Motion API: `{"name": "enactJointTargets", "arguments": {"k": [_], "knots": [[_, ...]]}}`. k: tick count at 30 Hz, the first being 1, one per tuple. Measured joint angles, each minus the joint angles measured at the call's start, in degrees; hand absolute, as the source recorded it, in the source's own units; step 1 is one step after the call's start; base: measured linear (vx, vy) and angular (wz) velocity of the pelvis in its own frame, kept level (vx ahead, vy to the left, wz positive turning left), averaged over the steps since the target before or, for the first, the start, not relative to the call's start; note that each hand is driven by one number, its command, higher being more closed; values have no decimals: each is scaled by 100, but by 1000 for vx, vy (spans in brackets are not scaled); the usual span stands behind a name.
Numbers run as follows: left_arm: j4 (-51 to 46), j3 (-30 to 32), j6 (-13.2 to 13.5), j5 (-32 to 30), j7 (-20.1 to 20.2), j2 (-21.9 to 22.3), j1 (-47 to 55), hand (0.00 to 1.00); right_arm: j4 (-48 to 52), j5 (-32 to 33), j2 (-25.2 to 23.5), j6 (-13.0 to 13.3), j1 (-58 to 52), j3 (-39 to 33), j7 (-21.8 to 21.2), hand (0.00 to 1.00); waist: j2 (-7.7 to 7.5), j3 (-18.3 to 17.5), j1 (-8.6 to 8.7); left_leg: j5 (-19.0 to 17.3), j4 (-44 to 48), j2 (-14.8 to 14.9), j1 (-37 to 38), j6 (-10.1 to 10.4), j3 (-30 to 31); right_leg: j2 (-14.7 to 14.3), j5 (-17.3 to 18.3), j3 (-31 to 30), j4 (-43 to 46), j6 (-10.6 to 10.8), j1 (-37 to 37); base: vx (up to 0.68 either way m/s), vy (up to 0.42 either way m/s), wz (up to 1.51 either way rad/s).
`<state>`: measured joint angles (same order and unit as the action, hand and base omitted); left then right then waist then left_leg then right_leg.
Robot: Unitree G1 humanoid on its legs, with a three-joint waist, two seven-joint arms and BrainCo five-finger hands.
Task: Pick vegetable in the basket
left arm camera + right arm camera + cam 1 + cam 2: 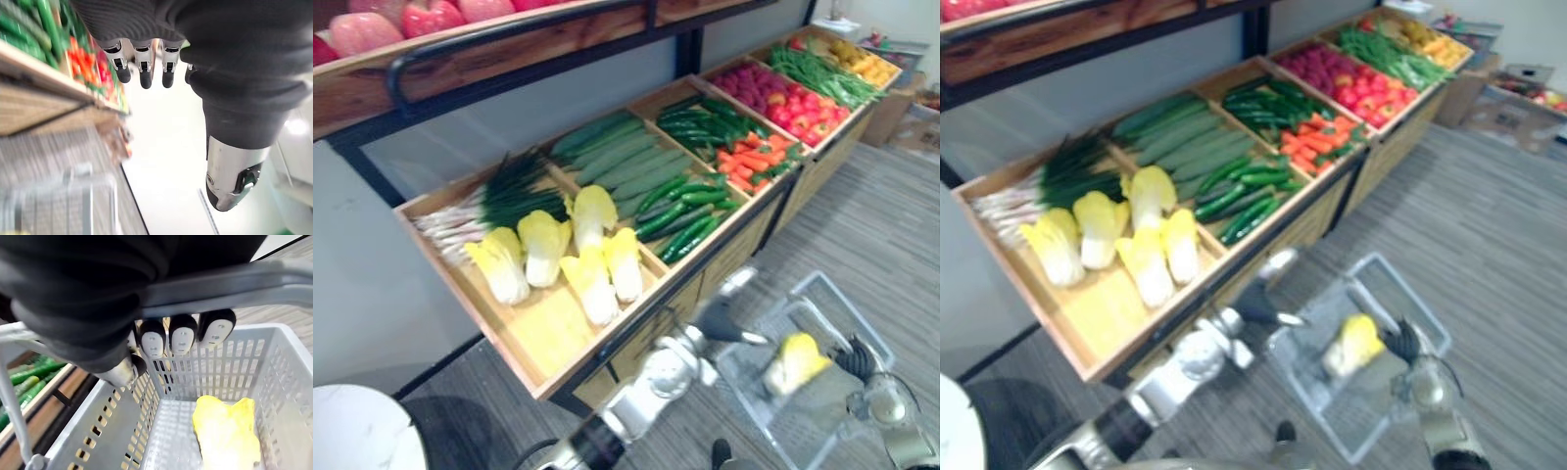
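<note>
A grey plastic basket (830, 300) hangs low in front of the wooden display shelf (563, 367). One yellow-white napa cabbage (226, 432) lies inside it, also visible as the cabbage (793, 361) seen from above. My right hand (177, 336) is shut on the basket's handle (254, 283), its fingers curled round the bar. My left hand (722, 319) hovers just left of the basket, by the shelf's front edge, with its fingers (144, 68) straight and nothing in them. Several more napa cabbages (570, 257) lie in the nearest crate.
The crates hold spring onions (489, 201), cucumbers (685, 215), long green gourds (622, 157), carrots (759, 162) and red peppers (793, 103). An upper shelf (460, 49) overhangs at the back. A white round table (357, 431) stands at lower left. Striped grey floor (871, 235) lies to the right.
</note>
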<state>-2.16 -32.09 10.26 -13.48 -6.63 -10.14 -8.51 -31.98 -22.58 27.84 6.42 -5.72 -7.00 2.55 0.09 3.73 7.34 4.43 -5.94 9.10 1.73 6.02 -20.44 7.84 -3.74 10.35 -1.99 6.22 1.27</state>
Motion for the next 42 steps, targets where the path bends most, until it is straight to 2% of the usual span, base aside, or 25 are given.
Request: {"name": "enactJointTargets", "arguments": {"k": [1,3,5,7,10,12,16,18,20,23,25,28,29,34,39,42], "knots": [[-398,474,60,117,-30,-259,319,0,-260,0,-1,-1,-96,-2,-2,100,26,-18,-12,19,0,-23,-56,-21,127,26,18,136,-2,6,-38,18,-1,38],[-741,905,99,144,-148,-419,667,0,-564,-11,-13,-1,-137,-2,-7,100,30,-21,-44,25,0,-42,-66,-28,212,42,21,210,-5,7,-83,17,5,30],[-1112,1527,202,117,-321,-536,1188,0,-981,-131,-143,-3,-210,-174,-7,100,11,-33,-187,34,1,-70,-62,-40,296,56,28,307,-29,0,-156,13,8,23],[-1137,1964,279,21,-451,-511,1483,0,-1143,-214,-265,1,-269,-284,-5,100,7,-34,-210,61,1,-103,-69,-57,420,68,58,447,-26,1,-225,-2,4,34],[-803,3019,303,-208,-849,-126,1885,0,-1408,-218,-430,5,-401,-717,129,100,-23,-98,-292,93,1,-149,-162,-86,678,110,156,702,-11,6,-288,-14,5,44],[-219,3801,271,-368,-1212,128,2022,0,-1442,-226,-557,5,-475,-861,228,100,-35,-112,-335,93,1,-159,-167,-73,817,117,216,842,-11,-15,-361,-26,2,34],[1395,4910,-100,-549,-1763,314,2098,0,-1503,-226,-701,12,-442,-1002,392,100,-82,-142,-487,77,1,-154,-210,-97,843,111,237,886,-10,5,-362,-16,-2,6],[2023,5223,-213,-563,-1817,337,2231,0,-1523,-225,-786,16,-429,-1033,459,100,-70,-202,-516,73,1,-151,-228,-94,824,108,237,871,-16,5,-351,18,-2,-2],[2897,5618,-239,-537,-1826,347,2265,0,-1581,-217,-859,20,-408,-1058,466,100,-157,-197,-592,54,1,-137,-204,-77,747,94,236,812,-34,3,-345,45,-7,-13],[4240,6077,-331,-407,-1774,336,2393,0,-1620,-192,-923,20,-341,-1052,465,100,-225,-209,-601,0,2,-136,-115,-28,640,91,229,676,-43,-20,-352,58,-5,-22],[4983,6179,-353,-10,-1631,325,2430,0,-1636,-166,-937,24,-300,-1057,479,100,-222,-205,-598,-33,3,-140,-55,-38,560,93,218,575,-47,-42,-347,63,2,-26],[5760,6112,-428,204,-1158,323,2457,0,-1848,-165,-876,21,-126,-1059,515,100,-176,-194,-596,-41,17,-157,-51,-45,521,98,218,489,-35,-42,-271,42,0,-14],[5838,6061,-435,207,-1059,323,2440,0,-1876,-166,-856,13,-90,-1059,513,100,-162,-184,-593,-42,20,-158,-56,-44,512,98,218,477,-28,-43,-253,25,0,-7],[5929,5190,-390,401,-68,314,2389,0,-1961,-168,-721,2,-3,-1074,497,100,-39,-141,-593,-72,26,-178,-21,-32,490,115,237,406,13,-41,-231,14,0,-4],[5929,4283,-285,351,297,246,2312,0,-1770,-168,-699,4,102,-1096,454,100,-58,-81,-588,-227,42,-216,144,-38,25,139,267,-224,327,46,141,-3,33,-61],[5930,3897,-259,322,337,-5,1977,0,-1326,-155,-876,-1,111,-1190,461,100,-195,66,-572,-344,43,-309,141,-26,-415,116,218,-842,516,125,636,-37,69,-103]]}}
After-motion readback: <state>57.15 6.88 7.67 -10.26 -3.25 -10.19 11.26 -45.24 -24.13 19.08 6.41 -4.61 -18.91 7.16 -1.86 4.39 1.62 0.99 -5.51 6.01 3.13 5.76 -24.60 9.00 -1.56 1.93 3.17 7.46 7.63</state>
